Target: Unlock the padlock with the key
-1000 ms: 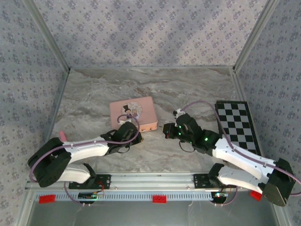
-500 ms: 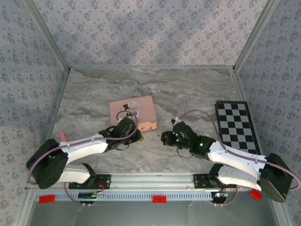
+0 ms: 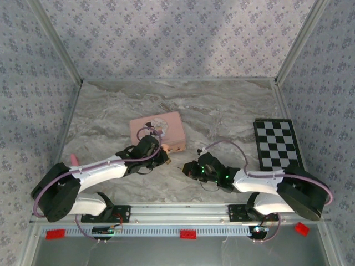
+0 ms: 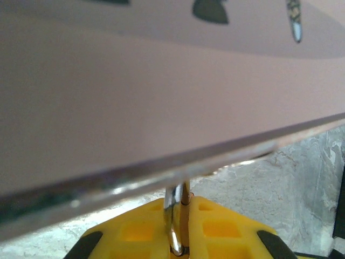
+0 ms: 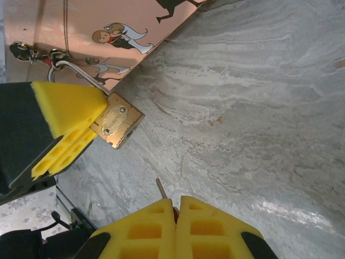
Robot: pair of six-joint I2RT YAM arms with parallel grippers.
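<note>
The brass padlock (image 5: 117, 125) hangs by its silvery shackle (image 5: 75, 73) from the clasp of the pink box (image 3: 158, 130). My left gripper (image 4: 183, 208) is shut on the padlock, with the shackle (image 4: 172, 216) pinched between its yellow fingers (image 4: 129, 229), right under the box's front edge. In the top view it sits at the box's near right corner (image 3: 162, 157). My right gripper (image 5: 176, 202) is shut on the thin grey key (image 5: 160, 186). The key's tip points towards the padlock with a short gap between them. In the top view, my right gripper (image 3: 187, 169) is just right of the padlock.
A black-and-white checkerboard (image 3: 277, 145) lies at the right of the marble table. A pink cone-shaped piece (image 3: 73, 159) stands by the left wall. The metal rail (image 3: 177, 210) runs along the near edge.
My right arm has swung left and lower, bringing the key close to the padlock. My left gripper has barely moved, still holding the padlock.
</note>
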